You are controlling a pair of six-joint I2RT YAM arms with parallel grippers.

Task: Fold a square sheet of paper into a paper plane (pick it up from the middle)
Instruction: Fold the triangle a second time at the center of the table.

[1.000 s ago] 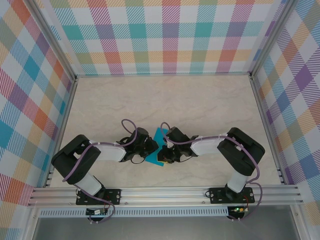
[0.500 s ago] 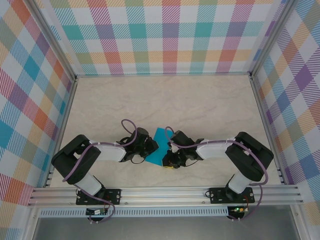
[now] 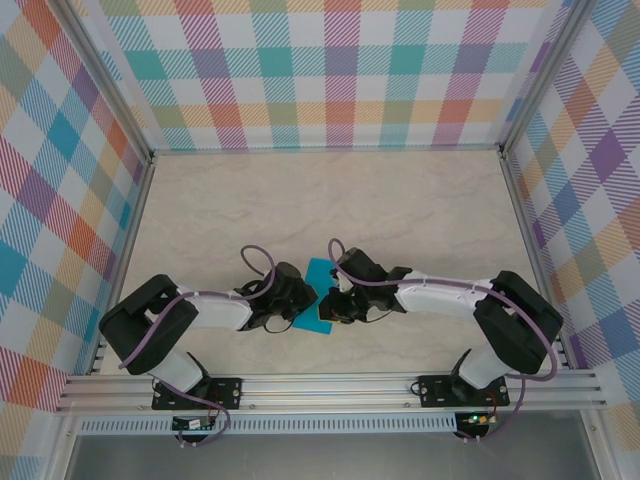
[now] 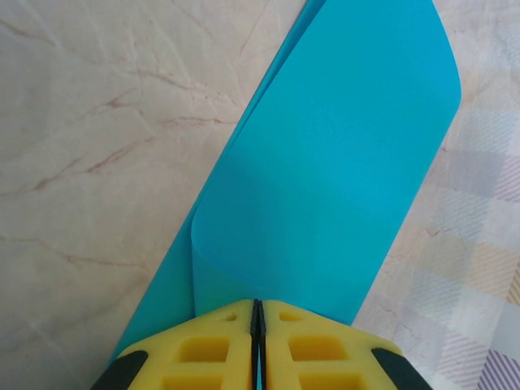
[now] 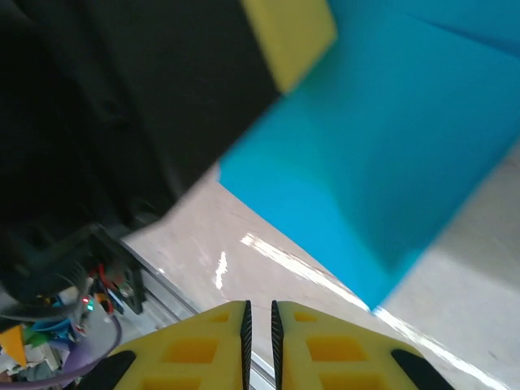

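The square sheet of paper (image 3: 319,275) is teal-blue, folded over on itself, and held just above the table between the two arms. My left gripper (image 3: 303,298) is shut on its near edge. In the left wrist view the yellow pads (image 4: 219,341) meet on the paper (image 4: 325,162), which curls over and runs away from them. My right gripper (image 3: 336,303) sits close on the other side. In the right wrist view its jaws (image 5: 259,305) stand a thin slit apart with nothing in them, below a free corner of the paper (image 5: 390,146). The left gripper's yellow pad (image 5: 292,32) shows there too.
The marble-look table (image 3: 400,210) has checked walls on three sides. An aluminium rail (image 3: 330,385) with both arm bases runs along the near edge. Both arms lie low and bent toward the middle.
The right arm has stretched out, its elbow swinging right, and its gripper has shifted slightly up beside the paper. The left gripper has kept its hold on the paper.
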